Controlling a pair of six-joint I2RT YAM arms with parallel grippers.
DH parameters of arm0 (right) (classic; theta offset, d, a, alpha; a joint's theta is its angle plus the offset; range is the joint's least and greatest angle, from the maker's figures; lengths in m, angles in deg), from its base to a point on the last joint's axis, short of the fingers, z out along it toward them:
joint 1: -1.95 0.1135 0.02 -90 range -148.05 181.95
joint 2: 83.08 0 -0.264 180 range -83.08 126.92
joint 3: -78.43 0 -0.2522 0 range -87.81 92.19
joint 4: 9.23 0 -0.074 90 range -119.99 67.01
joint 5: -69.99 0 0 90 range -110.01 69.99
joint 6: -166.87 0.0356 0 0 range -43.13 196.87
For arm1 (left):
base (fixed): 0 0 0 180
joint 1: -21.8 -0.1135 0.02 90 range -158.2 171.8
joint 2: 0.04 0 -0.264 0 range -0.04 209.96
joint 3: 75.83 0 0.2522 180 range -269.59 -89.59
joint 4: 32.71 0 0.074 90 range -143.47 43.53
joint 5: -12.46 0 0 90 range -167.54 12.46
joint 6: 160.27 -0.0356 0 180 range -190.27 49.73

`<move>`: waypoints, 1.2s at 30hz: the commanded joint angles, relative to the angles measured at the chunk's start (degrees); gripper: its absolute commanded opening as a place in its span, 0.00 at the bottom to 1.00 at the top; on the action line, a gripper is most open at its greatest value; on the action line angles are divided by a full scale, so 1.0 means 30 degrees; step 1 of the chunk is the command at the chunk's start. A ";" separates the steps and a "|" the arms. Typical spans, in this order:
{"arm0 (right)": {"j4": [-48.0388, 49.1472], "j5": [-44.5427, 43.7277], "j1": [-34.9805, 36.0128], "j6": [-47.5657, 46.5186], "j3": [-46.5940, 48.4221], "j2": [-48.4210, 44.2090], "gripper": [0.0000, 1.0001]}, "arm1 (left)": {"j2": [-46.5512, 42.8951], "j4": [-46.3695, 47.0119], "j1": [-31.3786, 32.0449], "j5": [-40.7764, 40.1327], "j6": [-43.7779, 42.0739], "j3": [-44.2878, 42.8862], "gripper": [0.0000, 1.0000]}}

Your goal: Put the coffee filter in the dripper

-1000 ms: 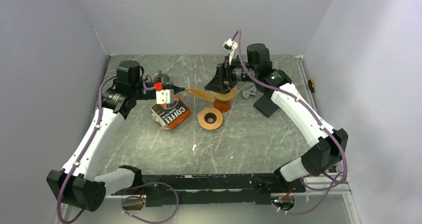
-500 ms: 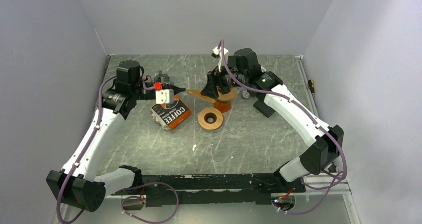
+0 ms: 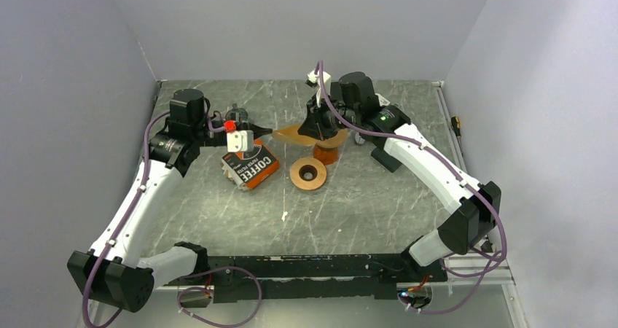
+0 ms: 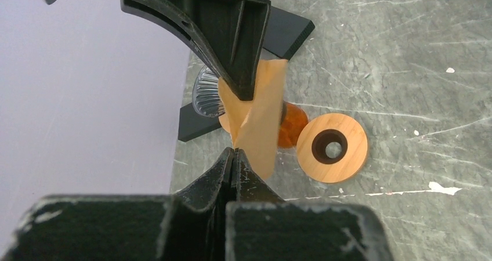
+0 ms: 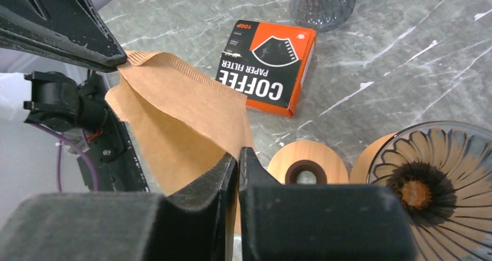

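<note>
The brown paper coffee filter (image 3: 291, 133) hangs in the air between both grippers, spread partly apart. My left gripper (image 3: 268, 131) is shut on its left edge, seen in the left wrist view (image 4: 233, 152). On the opposite edge my right gripper (image 3: 312, 130) is shut too, with paper pinched between its jaws (image 5: 238, 152). The glass dripper (image 3: 326, 153) with an orange base stands on the table just below and right of the filter (image 5: 174, 116). Its ribbed cone (image 5: 432, 174) is open at the top, with no paper in it.
A wooden ring (image 3: 307, 173) lies in front of the dripper. An orange and black coffee filter box (image 3: 251, 166) lies under the left gripper. A black stand (image 3: 390, 153) is right of the dripper, and a glass vessel (image 5: 322, 3) sits behind the box.
My right gripper has closed on the filter's free edge. The left arm has kept the filter still.
</note>
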 commanded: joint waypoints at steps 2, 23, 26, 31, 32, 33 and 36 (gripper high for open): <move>0.0875 -0.0219 0.0103 0.0088 0.0507 -0.0601 0.00 | -0.0147 0.1534 0.0082 -0.0494 0.1429 0.0253 0.30; 0.0832 -0.0933 -0.3720 0.4829 0.1374 -0.0961 0.00 | -0.0688 0.9717 0.0083 -0.8647 1.6787 0.3365 0.99; 0.1525 0.0181 -0.4952 0.5912 0.0635 -0.1377 0.00 | 0.0194 0.7860 0.0083 -0.9713 1.9159 0.2307 1.00; 0.1399 0.0246 -0.5622 0.6288 0.0453 -0.1756 0.00 | 0.3227 0.3134 0.0083 -0.9951 2.2618 -0.1285 1.00; 0.1310 0.0148 -0.5659 0.6246 0.0436 -0.1799 0.00 | 0.4021 0.2384 0.0083 -0.9328 2.2910 -0.2007 0.99; 0.1247 0.0004 -0.5667 0.6193 0.0427 -0.1870 0.00 | 0.4656 0.1990 0.0083 -0.8884 2.3584 -0.2573 0.99; 0.0963 -0.0699 -0.5697 0.5971 0.0316 -0.2073 0.00 | 0.6515 0.1322 0.0083 -0.8835 2.7339 -0.3925 0.99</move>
